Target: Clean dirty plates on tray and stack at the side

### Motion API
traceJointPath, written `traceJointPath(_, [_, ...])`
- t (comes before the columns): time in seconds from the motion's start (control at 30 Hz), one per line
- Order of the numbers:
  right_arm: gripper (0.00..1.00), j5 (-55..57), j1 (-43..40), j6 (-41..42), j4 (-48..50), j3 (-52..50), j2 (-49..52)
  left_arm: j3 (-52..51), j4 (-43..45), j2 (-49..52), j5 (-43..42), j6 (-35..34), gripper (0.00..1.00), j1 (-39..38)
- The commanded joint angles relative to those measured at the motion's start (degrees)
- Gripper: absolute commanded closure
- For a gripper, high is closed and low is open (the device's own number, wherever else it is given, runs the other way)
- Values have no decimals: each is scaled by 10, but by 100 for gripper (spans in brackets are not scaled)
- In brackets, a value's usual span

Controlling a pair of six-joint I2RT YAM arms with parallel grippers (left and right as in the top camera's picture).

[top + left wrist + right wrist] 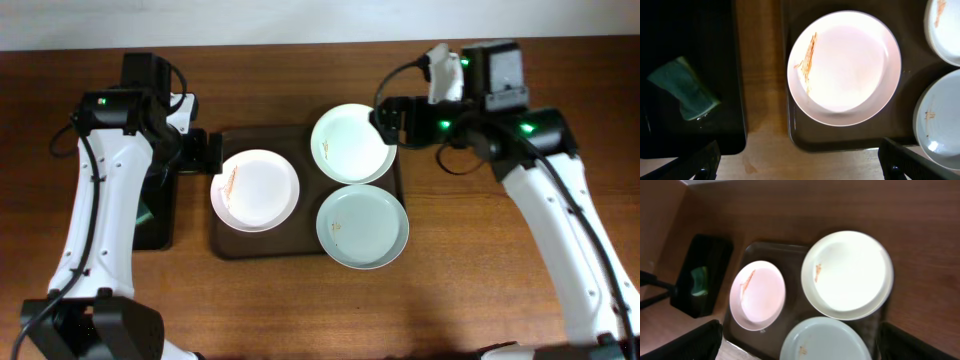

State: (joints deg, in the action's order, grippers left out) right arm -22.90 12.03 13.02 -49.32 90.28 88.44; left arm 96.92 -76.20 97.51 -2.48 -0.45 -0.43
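Three plates lie on the brown-grey tray (232, 243). A white plate (255, 190) with a brown smear on its left side lies at the tray's left; it also shows in the left wrist view (845, 70) and the right wrist view (758, 295). A white plate (352, 143) lies at the back right, smeared at its left (847, 275). A pale blue-green plate (362, 225) lies at the front right (827, 340). My left gripper (210, 152) is open and empty above the tray's left edge (799, 162). My right gripper (392, 122) is open and empty over the back-right plate (800, 342).
A smaller black tray (155, 205) stands left of the brown tray and holds a green sponge (684, 88). Bare wooden table (470, 280) lies to the right of and in front of the tray.
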Motion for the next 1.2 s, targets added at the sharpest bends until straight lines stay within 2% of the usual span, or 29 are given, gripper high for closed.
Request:
traceJointPath(0.0, [1,-42,19,25,49,11,48,16,3,4,10,5,1,-2])
traceJointPath(0.03, [8,-13,53,45,71,11,82,17,7,3,19,5,1,2])
traceJointPath(0.07, [12,33,87,75,72,11,111,17,11,3,24,-9,11,22])
traceJointPath(0.17, [30,120,181,105,63,11,189,17,19,3,26,-19,11,94])
traceJointPath(0.2, [36,148,202,121,62,11,209,17,21,3,10,-19,2,109])
traceJointPath(0.23, [44,181,224,143,65,11,234,17,25,3,1,-19,1,121])
traceJointPath(0.3, [49,197,249,146,83,11,274,16,38,4,8,-19,1,125])
traceJointPath(0.4, [51,200,278,156,119,11,336,16,65,5,8,-19,1,130])
traceJointPath(0.53, [54,206,277,160,158,11,356,14,63,22,23,-19,2,134])
traceJointPath(0.6, [59,206,277,160,169,11,375,4,62,40,23,-19,9,134])
traceJointPath(0.67, [64,206,277,160,170,11,384,-4,61,49,23,-19,24,134])
traceJointPath(0.73, [72,206,277,160,175,11,386,-4,61,65,25,-19,29,134])
traceJointPath(0.8, [87,203,277,166,180,11,395,-6,61,82,29,-31,34,134])
traceJointPath(0.87, [96,202,277,167,179,11,397,-6,61,98,30,-35,37,134])
traceJointPath(0.9, [96,202,277,167,179,11,397,-6,59,106,30,-37,38,134])
traceJointPath(0.97, [96,201,277,167,178,11,397,-12,32,120,127,-154,39,137])
traceJointPath(1.0, [96,201,277,167,179,11,397,-26,36,121,139,-171,39,141])
traceJointPath(1.13, [96,201,277,167,179,11,397,-127,145,121,139,-172,41,179])
traceJointPath(1.17, [95,201,277,167,179,11,397,-144,166,122,139,-166,63,184])
